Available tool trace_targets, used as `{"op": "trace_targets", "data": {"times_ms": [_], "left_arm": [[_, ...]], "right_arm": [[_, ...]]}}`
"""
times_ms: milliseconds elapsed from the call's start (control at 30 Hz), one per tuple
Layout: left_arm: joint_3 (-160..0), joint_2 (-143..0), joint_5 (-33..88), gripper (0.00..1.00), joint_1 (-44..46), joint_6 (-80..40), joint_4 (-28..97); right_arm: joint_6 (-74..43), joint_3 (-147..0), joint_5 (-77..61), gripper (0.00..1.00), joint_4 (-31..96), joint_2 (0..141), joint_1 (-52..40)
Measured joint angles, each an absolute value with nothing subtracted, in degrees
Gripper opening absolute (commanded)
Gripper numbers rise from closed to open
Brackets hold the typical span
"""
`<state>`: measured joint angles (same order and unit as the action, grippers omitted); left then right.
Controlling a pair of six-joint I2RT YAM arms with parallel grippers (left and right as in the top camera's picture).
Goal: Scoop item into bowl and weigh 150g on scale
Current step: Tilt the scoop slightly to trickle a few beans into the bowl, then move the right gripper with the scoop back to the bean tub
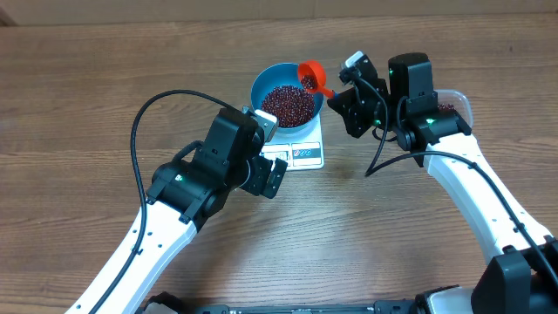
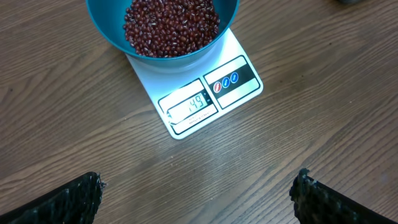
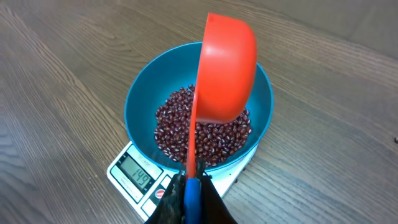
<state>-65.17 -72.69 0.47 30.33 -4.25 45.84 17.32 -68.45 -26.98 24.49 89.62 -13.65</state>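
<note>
Hundreds of small dark red-brown beans (image 2: 171, 25), heaped loose in the blue bowl (image 2: 104, 26): hard, dry, light singly, prone to roll and bounce. Judged ungraspable by jaws, to be moved by scoop only, a few at a time. Bowl: rigid, smooth-walled, likely slippery, best taken at the rim; sits on the white scale (image 2: 214, 93) and overhangs it, so a nudge may upset the reading. Scale: flat, light, display (image 2: 194, 103) showing 149, best left untouched. Orange scoop (image 3: 227, 68): stiff light plastic, tipped on edge over the bowl, some beans still inside, taken by its handle (image 3: 191, 149). Right gripper (image 3: 189, 199): jaws clamped tight on that handle. Left gripper (image 2: 199, 179): jaws spread wide, empty, hanging over bare counter (image 2: 323, 124) just short of the scale's display edge. Clear tub (image 1: 455, 98): behind the right arm (image 1: 471, 174), mostly hidden.
</note>
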Motion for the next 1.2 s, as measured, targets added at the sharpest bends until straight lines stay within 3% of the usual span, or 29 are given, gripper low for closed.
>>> {"op": "trace_targets", "data": {"times_ms": [467, 833, 1200], "left_arm": [[-65.2, -72.7, 0.5, 1.0, 30.3, -4.3, 45.8], [-65.2, -72.7, 0.5, 1.0, 30.3, -4.3, 45.8], [-65.2, -72.7, 0.5, 1.0, 30.3, -4.3, 45.8]], "right_arm": [[7.9, -68.4, -27.1, 0.04, 24.4, 89.6, -12.6], [0.7, -68.4, -28.2, 0.04, 33.2, 89.6, 2.6], [0.1, -68.4, -31.5, 0.04, 39.4, 89.6, 11.7]]}}
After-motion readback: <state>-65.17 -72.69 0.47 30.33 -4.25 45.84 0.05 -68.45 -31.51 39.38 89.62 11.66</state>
